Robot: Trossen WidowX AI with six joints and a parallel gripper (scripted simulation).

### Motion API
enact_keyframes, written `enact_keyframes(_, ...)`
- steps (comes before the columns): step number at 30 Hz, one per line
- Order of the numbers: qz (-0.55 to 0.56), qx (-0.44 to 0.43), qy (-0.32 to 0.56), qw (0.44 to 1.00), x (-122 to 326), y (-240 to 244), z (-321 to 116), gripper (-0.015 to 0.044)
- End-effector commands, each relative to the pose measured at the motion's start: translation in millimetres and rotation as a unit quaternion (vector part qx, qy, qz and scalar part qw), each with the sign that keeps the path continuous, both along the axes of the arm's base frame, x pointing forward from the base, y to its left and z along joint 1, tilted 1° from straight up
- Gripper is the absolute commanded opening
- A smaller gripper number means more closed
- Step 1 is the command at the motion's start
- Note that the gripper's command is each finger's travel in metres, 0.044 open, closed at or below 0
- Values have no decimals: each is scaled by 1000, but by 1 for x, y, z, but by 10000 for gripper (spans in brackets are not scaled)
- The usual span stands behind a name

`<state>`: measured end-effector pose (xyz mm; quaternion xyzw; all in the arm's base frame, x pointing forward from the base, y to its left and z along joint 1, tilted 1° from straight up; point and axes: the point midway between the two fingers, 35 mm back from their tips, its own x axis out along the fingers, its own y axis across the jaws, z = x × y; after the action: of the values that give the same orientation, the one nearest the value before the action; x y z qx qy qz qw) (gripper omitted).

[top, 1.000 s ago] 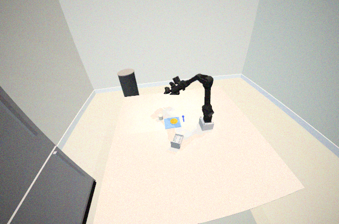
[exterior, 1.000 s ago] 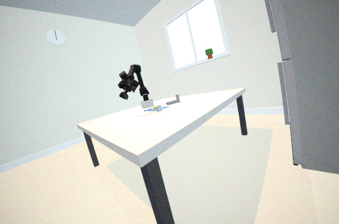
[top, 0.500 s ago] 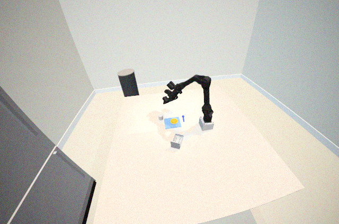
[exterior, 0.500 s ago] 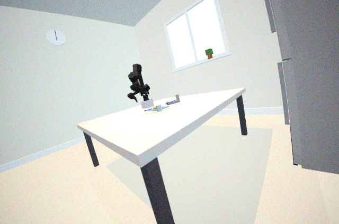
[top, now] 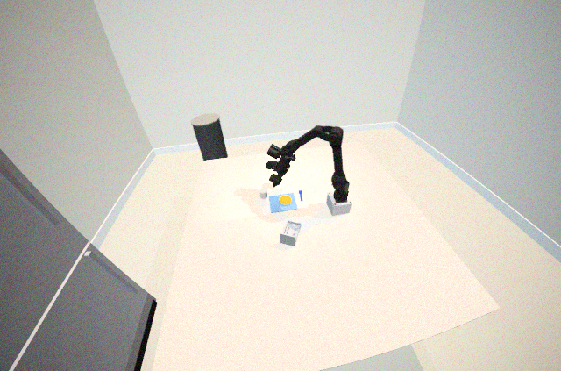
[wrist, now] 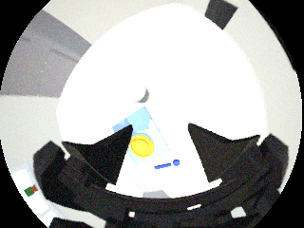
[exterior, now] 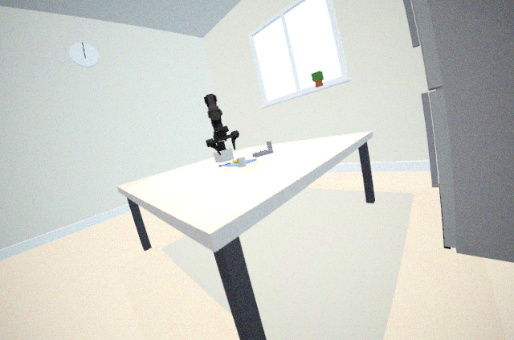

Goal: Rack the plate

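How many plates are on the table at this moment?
1. The yellow plate lies flat on the blue mat, between the grey cup and the blue spoon. The dish rack appears to hold none, though its slots are too small to check.

black arm point(top: 336, 156) bent at elbow, reaching forward and down, gripper point(top: 274, 181) open wide, empty

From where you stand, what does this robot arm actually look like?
A slim, matte black arm of jointed segments rises from a small light-grey box base. Its gripper ends in two dark, wedge-shaped jaws. No cables or markings can be made out.
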<state>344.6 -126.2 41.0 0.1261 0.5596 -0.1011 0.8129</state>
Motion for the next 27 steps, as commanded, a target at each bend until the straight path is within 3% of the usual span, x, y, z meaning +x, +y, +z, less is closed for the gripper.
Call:
enact_keyframes(1,54,-10,40,998,-6,17,-7,400)
enact_keyframes(15,237,-35,166,956,-38,72,-19,400)
enact_keyframes(27,246,-36,172,953,-41,74,-24,400)
